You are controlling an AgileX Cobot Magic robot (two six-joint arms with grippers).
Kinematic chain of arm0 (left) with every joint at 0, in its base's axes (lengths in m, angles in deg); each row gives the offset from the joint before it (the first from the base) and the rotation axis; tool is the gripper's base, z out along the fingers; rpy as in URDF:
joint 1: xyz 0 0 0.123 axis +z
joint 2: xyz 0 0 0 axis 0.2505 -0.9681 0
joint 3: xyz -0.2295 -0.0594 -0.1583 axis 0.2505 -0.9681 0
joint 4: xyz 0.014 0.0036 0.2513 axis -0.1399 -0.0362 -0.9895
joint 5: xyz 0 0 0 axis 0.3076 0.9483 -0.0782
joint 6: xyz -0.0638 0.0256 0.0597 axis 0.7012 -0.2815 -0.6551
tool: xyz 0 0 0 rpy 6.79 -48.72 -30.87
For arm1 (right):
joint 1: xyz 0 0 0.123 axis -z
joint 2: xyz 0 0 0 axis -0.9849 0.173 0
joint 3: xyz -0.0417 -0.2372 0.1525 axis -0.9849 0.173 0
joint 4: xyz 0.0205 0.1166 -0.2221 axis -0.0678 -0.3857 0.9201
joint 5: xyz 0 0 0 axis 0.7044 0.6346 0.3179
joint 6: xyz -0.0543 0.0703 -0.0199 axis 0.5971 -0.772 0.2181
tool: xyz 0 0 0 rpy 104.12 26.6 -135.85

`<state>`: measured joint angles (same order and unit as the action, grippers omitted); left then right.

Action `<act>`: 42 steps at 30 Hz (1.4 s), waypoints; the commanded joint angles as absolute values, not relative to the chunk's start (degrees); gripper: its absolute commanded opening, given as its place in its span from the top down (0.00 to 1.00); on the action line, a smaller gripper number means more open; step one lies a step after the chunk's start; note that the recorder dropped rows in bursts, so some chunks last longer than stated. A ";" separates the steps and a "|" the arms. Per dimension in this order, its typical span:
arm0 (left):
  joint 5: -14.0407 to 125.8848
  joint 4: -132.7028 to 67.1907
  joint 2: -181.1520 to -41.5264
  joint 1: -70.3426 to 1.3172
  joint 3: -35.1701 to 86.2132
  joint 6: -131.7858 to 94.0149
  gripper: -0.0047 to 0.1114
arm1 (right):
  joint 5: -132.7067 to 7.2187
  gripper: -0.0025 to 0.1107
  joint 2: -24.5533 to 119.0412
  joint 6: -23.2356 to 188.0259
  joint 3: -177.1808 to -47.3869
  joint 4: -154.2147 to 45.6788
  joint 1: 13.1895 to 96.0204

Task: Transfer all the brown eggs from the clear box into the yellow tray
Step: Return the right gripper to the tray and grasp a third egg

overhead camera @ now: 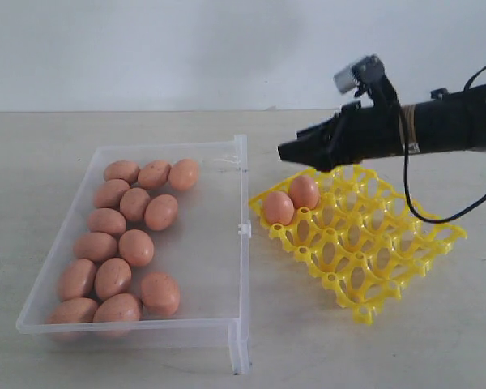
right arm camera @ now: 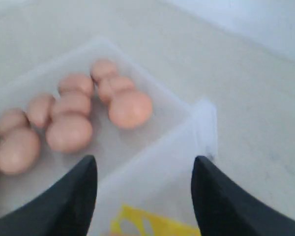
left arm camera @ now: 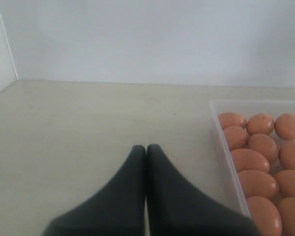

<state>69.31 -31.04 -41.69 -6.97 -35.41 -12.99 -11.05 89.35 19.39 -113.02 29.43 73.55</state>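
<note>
Several brown eggs lie in the clear box on the left of the table. Two brown eggs sit in the far-left cups of the yellow tray to the box's right. My right gripper hovers above the tray's far-left corner, pointing toward the box. In its wrist view the right gripper is open with nothing between its fingers, over the box's rim. My left gripper is shut and empty, over bare table beside the box; it does not show in the exterior view.
A pale wall rises behind the beige table. A black cable hangs from the right arm over the tray. Bare table lies in front of the tray and between tray and box.
</note>
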 commanded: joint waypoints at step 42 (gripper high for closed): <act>69.24 -30.73 -41.53 -7.16 -35.17 -13.02 1.00 | -125.76 0.40 99.77 94.00 -146.97 -69.44 33.58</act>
<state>69.31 -31.04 -41.69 -6.97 -35.41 -12.99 -127.17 98.49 95.08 -146.63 -69.35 33.22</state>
